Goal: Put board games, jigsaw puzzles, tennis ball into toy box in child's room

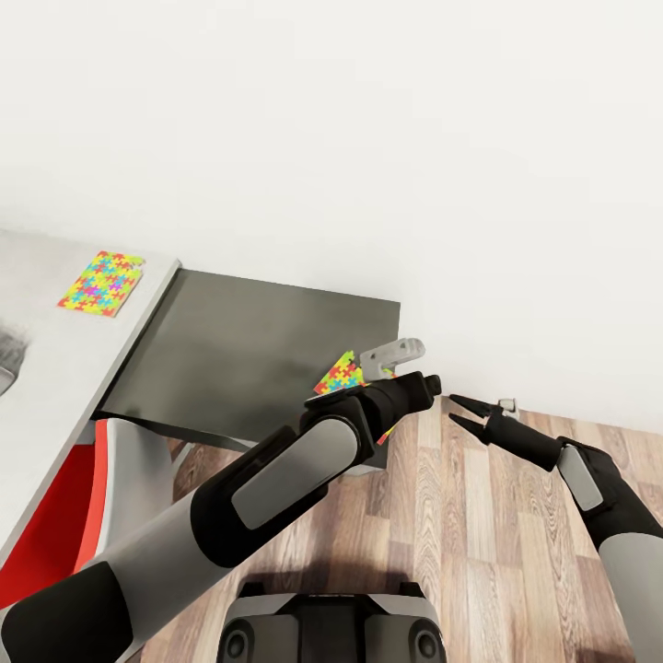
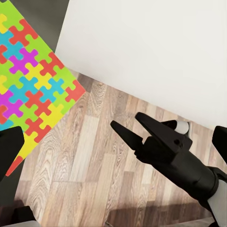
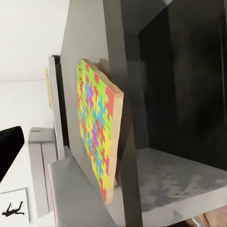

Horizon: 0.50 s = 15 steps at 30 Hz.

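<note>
The nearer jigsaw puzzle (image 1: pixel 343 373) lies at the dark counter (image 1: pixel 249 350) edge, partly overhanging, directly at the left hand (image 1: pixel 391 357); whether that hand grips it cannot be told. It appears thin, stiff and light; the overhanging edge seems the best hold. The right hand (image 1: pixel 458 408) hangs open and empty just beside.

jigsaw puzzles: 2, one (image 1: pixel 102 283) on the table's (image 1: pixel 55 368) light grey top, one (image 1: pixel 343 373) at the dark wing's front corner | grippers: 2, left (image 1: pixel 398 353), right (image 1: pixel 460 412) | red chair (image 1: pixel 55 516): 1
</note>
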Available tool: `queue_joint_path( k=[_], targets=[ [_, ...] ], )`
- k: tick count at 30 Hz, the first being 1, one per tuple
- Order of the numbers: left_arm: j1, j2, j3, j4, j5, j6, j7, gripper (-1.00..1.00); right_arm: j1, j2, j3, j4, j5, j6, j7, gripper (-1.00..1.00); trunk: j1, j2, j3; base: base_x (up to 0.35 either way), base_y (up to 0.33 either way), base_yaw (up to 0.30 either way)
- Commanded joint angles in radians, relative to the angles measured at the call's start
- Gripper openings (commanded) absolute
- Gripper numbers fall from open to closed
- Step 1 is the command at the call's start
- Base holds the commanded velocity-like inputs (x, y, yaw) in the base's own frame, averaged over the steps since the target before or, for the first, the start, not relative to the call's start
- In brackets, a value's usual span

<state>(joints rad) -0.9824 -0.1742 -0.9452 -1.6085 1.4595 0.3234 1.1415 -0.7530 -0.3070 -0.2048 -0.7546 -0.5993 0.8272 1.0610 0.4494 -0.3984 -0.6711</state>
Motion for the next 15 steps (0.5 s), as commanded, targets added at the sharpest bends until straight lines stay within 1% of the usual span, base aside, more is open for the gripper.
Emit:
queue_joint_path(
  k=[1,10,15],
  targets=[
    [-0.001,0.0,0.0,-0.001,0.001,0.01,0.006,1.0,-0.001,0.0,-0.001,0.0,-0.002,0.005,0.002,1.0,0.001,-0.002,-0.001,0.0,0.0,0.0],
    [-0.001,0.0,0.001,-0.001,0.001,0.009,0.0,1.0,-0.003,-0.004,0.0,0.021,-0.001,0.004,0.026,1.0,0.001,-0.002,-0.001,0.0,0.0,0.0],
    [-0.003,0.0,0.006,-0.001,0.003,-0.004,-0.004,1.0,-0.003,-0.008,0.001,0.026,-0.001,0.005,0.03,1.0,0.001,-0.002,-0.001,0.0,0.0,0.0]
  ],
)
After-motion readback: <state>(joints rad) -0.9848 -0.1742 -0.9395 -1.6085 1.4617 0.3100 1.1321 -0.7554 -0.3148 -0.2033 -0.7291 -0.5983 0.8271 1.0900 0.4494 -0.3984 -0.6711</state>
